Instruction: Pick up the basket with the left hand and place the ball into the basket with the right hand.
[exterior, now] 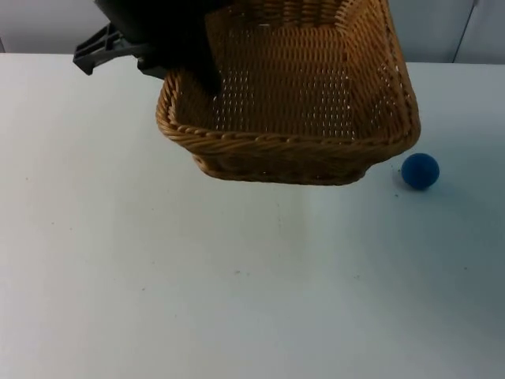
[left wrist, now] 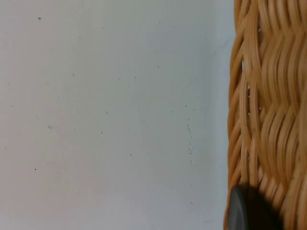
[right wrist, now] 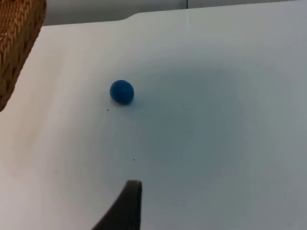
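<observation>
A woven wicker basket hangs above the table at the back, tilted, with nothing inside it. My left gripper is shut on its left rim. In the left wrist view, one black fingertip presses against the wicker wall. A small blue ball rests on the white table just right of the basket's front right corner. In the right wrist view the ball lies some way ahead of my right gripper, which hovers over the table, with the basket's edge beside it.
The white table stretches bare in front of the basket and ball. A grey partition wall closes the far edge behind them.
</observation>
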Tool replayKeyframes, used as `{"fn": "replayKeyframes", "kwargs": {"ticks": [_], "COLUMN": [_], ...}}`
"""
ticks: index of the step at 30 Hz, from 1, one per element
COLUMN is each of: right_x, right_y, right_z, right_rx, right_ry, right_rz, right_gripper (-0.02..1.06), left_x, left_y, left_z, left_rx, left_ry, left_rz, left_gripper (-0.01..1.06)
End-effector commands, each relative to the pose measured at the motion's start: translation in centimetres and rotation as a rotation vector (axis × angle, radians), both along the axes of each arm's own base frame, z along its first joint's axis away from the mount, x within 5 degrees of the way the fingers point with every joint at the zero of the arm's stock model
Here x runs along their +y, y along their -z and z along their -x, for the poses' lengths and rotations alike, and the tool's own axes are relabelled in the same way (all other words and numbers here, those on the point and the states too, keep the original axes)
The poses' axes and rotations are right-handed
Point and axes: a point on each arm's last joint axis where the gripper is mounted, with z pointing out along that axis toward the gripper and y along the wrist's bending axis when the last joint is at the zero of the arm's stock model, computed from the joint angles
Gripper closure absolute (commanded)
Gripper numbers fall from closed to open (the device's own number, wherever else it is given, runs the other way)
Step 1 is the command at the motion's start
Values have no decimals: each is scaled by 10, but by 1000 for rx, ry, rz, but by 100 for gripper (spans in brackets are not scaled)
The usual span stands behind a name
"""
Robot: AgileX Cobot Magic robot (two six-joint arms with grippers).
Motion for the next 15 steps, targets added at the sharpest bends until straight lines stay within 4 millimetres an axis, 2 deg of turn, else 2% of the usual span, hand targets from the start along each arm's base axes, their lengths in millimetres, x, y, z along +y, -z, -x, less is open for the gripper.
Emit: {"fn": "replayKeyframes", "kwargs": {"ticks": [1,4,7,10,12,15], "right_x": [0,0,0,0,0,2], "right_y": [1,-3,-5,-25,-30,-52], "right_z": [0,2,-1,-28,-34,-71], "right_rx": [-8,-12,54,129,125,117], "right_ry": [-14,-22,-22,-22,-22,-43], "right_rz": [-3,-1,-1,-1,-1,-3], "right_gripper": [0,0,0,0,0,0], "left_x": [2,4,6,9,9,9], "left_y": [-10,-10,-10,-10,-10,-10], "left_z": [0,-1,-2,-2,-2,-2], "left_rx": [-17,-20,-21,-23,-23,-23], "left_ry": [-14,-17,-21,-20,-20,-20], "left_rz": [32,30,28,26,26,26], "left_gripper": [105,105,105,105,105,105]}}
